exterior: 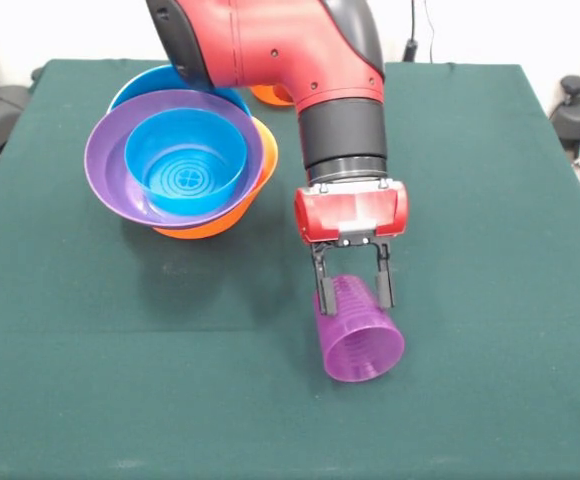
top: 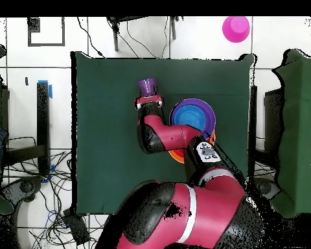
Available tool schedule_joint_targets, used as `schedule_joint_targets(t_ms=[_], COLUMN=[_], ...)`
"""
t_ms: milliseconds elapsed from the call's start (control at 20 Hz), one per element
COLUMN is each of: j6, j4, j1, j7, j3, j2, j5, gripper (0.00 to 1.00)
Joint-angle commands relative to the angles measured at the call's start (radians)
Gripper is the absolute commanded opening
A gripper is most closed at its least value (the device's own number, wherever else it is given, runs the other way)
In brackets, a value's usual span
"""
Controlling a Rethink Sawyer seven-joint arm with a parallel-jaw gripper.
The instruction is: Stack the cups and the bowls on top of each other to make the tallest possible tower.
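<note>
**Purple cup on its side, straddled by the fingers**

Nearest the front camera lies the purple cup [exterior: 356,335], tipped on its side with its open mouth toward the lens, resting on the green table [exterior: 490,200]. The gripper [exterior: 353,290] comes down over the cup's closed end, one finger either side of the ribbed wall; whether the pads press it I cannot tell, though the spread is wide, about the cup's width. The tower [exterior: 182,160], a small blue bowl inside a purple bowl over orange and blue ones, sits well apart. My worry: a round, lying cup can roll or squirt out as the fingers close, and a sideways hold would leave it tilted for stacking.

From overhead, the cup shows just past the gripper [top: 149,98], with the tower beside the arm. A pink bowl [top: 236,28] lies off the table.
</note>
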Motion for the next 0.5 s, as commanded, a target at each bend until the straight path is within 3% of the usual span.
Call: schedule_joint_targets(t_ms=[50, 250, 500], j6=[0.413, 0.5, 0.747], j4=[-0.013, -0.003, 0.029], j1=[-0.026, -0.035, -0.096], j7=[0.032, 0.022, -0.018], j3=[0.07, 0.084, 0.171], j2=[0.04, 0.035, -0.028], j5=[-0.015, 0.005, 0.077], gripper=[1.0, 1.0, 1.0])
